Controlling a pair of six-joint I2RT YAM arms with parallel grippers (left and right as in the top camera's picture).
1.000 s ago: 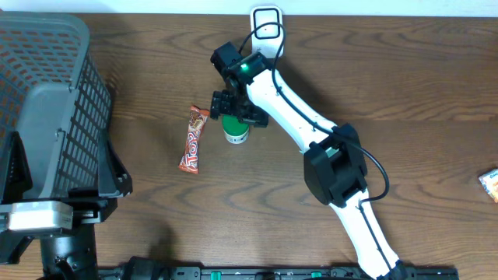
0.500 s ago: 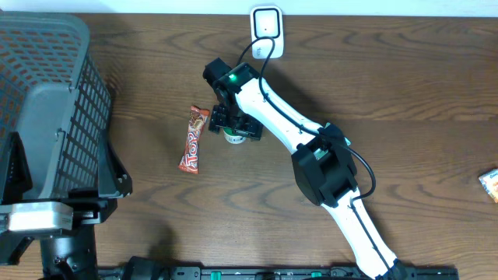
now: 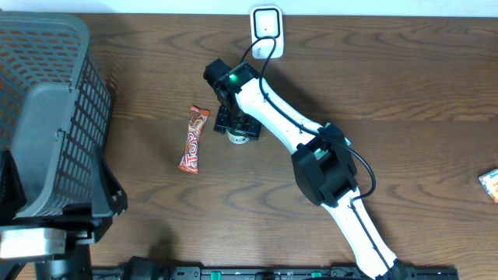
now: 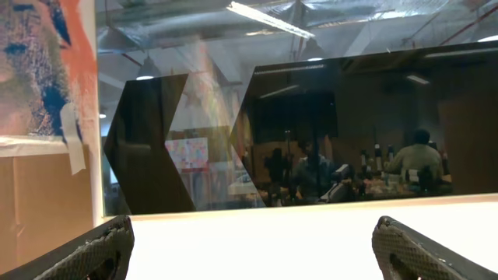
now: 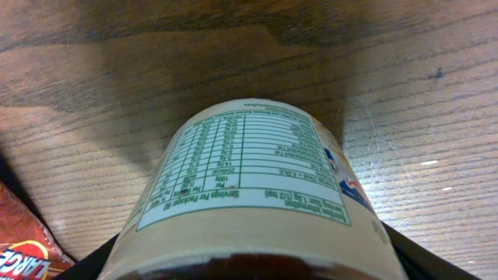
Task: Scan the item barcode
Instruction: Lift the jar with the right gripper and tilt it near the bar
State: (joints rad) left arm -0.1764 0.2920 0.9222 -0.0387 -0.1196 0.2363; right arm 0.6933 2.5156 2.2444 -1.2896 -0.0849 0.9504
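The item is a small jar (image 5: 249, 171) with a cream label and a green-printed nutrition table, standing on the wooden table (image 3: 405, 70). From overhead only a pale sliver of the jar (image 3: 237, 135) shows under my right gripper (image 3: 237, 124). In the right wrist view the right gripper (image 5: 253, 268) straddles the jar, its dark fingers (image 5: 436, 260) close against both sides; contact is hidden. My left gripper (image 4: 261, 249) points up at the room, open and empty. A white scanner (image 3: 265, 23) sits at the table's far edge.
A red candy bar (image 3: 194, 138) lies just left of the jar, its wrapper (image 5: 23, 241) also visible from the right wrist. A large grey basket (image 3: 47, 93) fills the left side. A small packet (image 3: 490, 184) lies at the right edge.
The right gripper has dropped over the jar and its fingers have narrowed around it, hiding the green lid. The left gripper has shifted slightly at bottom left.
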